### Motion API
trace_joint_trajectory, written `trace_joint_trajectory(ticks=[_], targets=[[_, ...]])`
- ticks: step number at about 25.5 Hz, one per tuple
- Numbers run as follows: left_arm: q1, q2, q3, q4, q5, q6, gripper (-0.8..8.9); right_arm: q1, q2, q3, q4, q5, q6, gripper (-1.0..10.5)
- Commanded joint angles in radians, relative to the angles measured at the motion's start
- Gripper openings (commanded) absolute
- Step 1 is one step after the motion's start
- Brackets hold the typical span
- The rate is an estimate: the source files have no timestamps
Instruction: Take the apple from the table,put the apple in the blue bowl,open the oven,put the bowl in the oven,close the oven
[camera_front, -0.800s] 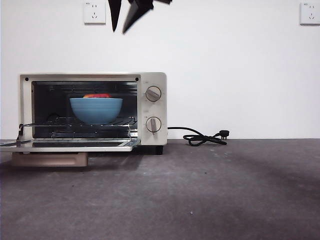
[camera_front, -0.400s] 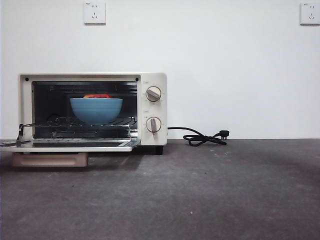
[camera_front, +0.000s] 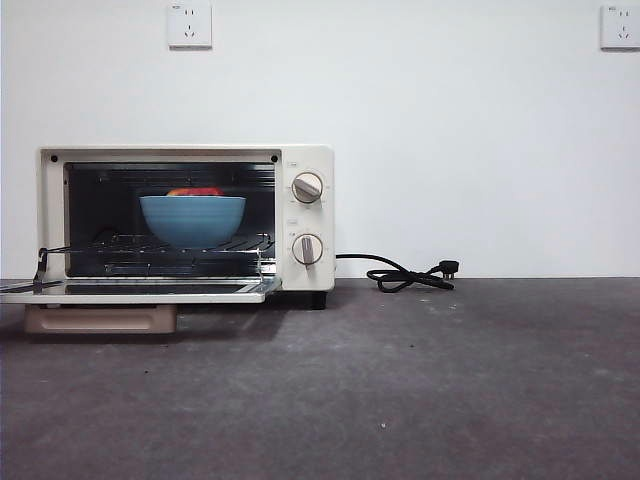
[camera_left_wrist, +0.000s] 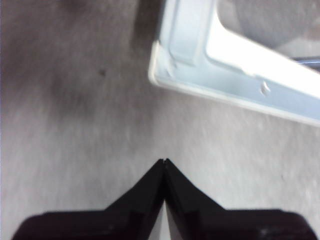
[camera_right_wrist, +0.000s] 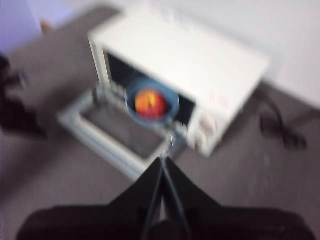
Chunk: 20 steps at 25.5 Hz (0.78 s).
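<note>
Oven (camera_front: 185, 220) sat at the left of the table (camera_front: 400, 390), door (camera_front: 140, 290) dropped flat and open, tan handle (camera_front: 100, 319) hanging below its front edge. Blue bowl (camera_front: 192, 220) stood upright on the wire rack (camera_front: 160, 245) inside the cavity, roughly centred. Apple (camera_front: 195, 191) was in the bowl; only a red sliver showed over the rim from the front. Right wrist view, blurred, looked down on it: apple (camera_right_wrist: 150, 104) red-orange, sitting inside the blue bowl (camera_right_wrist: 151, 102) in the open oven (camera_right_wrist: 200, 70).

Two knobs (camera_front: 307, 187) on the right panel, one above the other. Black cord (camera_front: 400, 275) lay coiled on the table to the right of the oven, plug end near the wall. Two wall sockets (camera_front: 190, 25) up high.

Left gripper (camera_left_wrist: 164, 162) had jaws closed together, holding nothing, above bare table just beside a corner of the open door (camera_left_wrist: 220, 65). Right gripper (camera_right_wrist: 163, 160) also closed and empty, held high and well back from the oven. Neither arm showed in the front view.
</note>
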Motion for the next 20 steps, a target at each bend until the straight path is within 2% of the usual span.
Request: trace_joint_trajectory(ticks=[1, 5, 9, 14, 18, 20], targets=[[0.006, 0.039, -0.003, 0.040, 0.007, -0.048, -0.08, 0.000, -0.114, -0.254, -0.028, 0.023, 0.047, -0.1], [0.012, 0.082, -0.003, 0.097, 0.007, -0.102, -0.09, 0.000, -0.277, -0.529, -0.028, 0.128, 0.123, -0.1], [0.014, 0.097, -0.003, 0.153, 0.010, -0.130, -0.08, 0.000, -0.433, -0.733, -0.028, 0.180, 0.195, -0.1], [0.030, 0.103, -0.003, 0.222, 0.023, -0.175, -0.09, 0.000, -0.689, -0.932, -0.028, 0.195, 0.268, -0.1], [0.039, 0.132, -0.003, 0.258, 0.110, -0.179, -0.09, 0.000, -0.861, -1.019, -0.028, 0.195, 0.334, -0.1], [0.040, 0.143, -0.003, 0.261, 0.124, -0.178, -0.09, 0.000, -0.927, -1.045, -0.028, 0.195, 0.360, -0.1]])
